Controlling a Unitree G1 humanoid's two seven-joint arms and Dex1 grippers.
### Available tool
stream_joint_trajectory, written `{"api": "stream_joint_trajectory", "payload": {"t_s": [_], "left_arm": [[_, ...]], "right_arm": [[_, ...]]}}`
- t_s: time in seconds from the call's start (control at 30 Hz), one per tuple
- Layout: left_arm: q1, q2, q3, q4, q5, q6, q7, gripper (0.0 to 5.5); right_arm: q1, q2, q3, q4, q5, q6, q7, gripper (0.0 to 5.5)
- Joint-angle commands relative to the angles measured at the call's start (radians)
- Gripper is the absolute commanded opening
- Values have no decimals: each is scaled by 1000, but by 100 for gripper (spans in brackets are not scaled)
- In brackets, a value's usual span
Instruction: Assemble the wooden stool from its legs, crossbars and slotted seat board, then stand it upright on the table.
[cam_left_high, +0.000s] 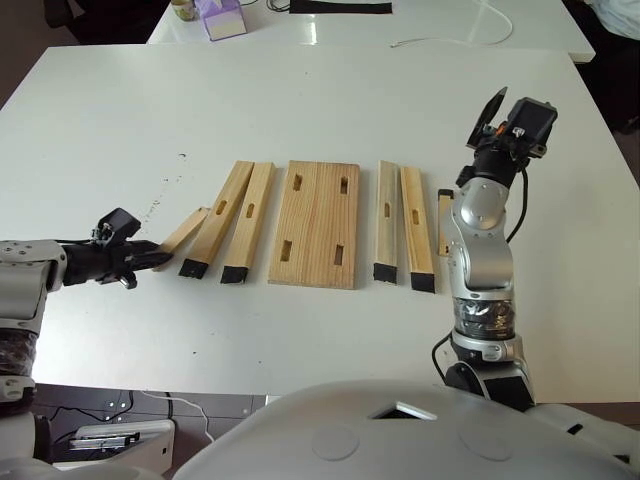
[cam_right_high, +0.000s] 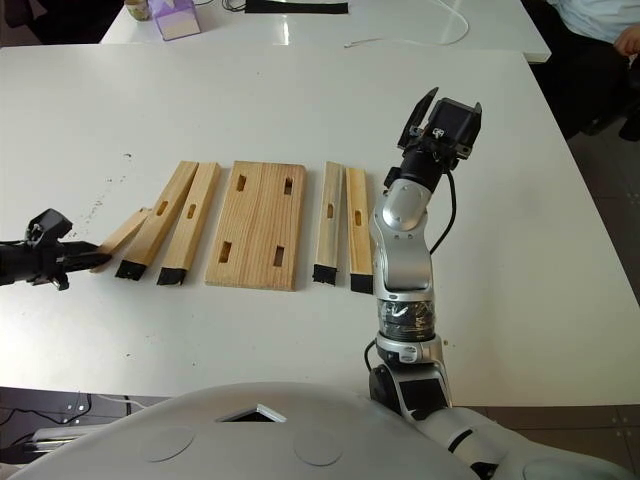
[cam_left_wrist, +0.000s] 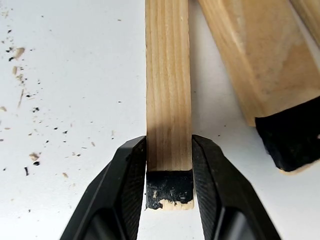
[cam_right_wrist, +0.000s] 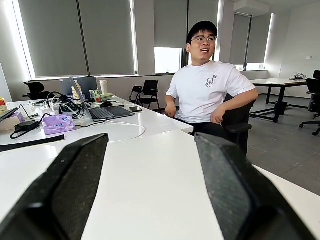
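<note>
Found slotted seat board (cam_left_high: 313, 223) flat on tabletop (cam_left_high: 330, 100), legs (cam_left_high: 247, 218) flanking. Noted right gripper (cam_left_high: 505, 115) raised, jaws apart, empty. Noted left gripper (cam_left_high: 158, 257) jaws clamped on black-tipped end of leftmost crossbar (cam_left_wrist: 169, 75). Recommended: straight lift, clear of nearest leg. Read two-sided contact from left wrist view; too small in eye views.

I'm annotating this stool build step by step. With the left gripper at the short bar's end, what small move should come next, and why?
Probably lift it slightly. The left gripper appears pinched on the black-tipped end of the crossbar, which lies flat on the table beside a leg; raising it should clear that leg. The right gripper is open and raised.
</note>
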Motion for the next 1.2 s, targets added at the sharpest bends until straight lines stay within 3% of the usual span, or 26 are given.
{"api": "stream_joint_trajectory", "payload": {"t_s": [0.03, 0.13, 0.3, 0.47, 0.6, 0.73, 0.83, 0.97, 1.2], "left_arm": [[-1, 0, -36, 41, 16, -17, -29, 130], [-118, -37, -14, 76, 5, -20, 19, 130], [-412, -183, 209, -40, -219, 170, 234, 130], [-479, -488, 394, -421, -585, 354, 562, 130], [-511, -729, 370, -619, -804, 350, 796, 130], [-563, -866, 293, -706, -919, 287, 898, 130], [-586, -907, 224, -719, -949, 254, 888, 130], [-575, -897, 148, -713, -957, 237, 822, 130], [-530, -766, 105, -698, -960, 267, 662, 130]], "right_arm": [[37, 79, 7, -9, 14, 2, 1, 319], [21, 59, 3, -8, 28, 10, 24, 319], [-66, 4, -87, 14, 195, 48, 177, 319], [-217, -92, -177, 77, 409, 191, 399, 319], [-346, -241, -142, 72, 465, 321, 600, 319], [-477, -342, -132, 96, 489, 290, 769, 319], [-561, -379, -164, 171, 567, 296, 902, 319], [-639, -426, -236, 171, 899, 553, 1156, 319], [-764, -564, -243, 248, 1153, 848, 1400, 319]]}}
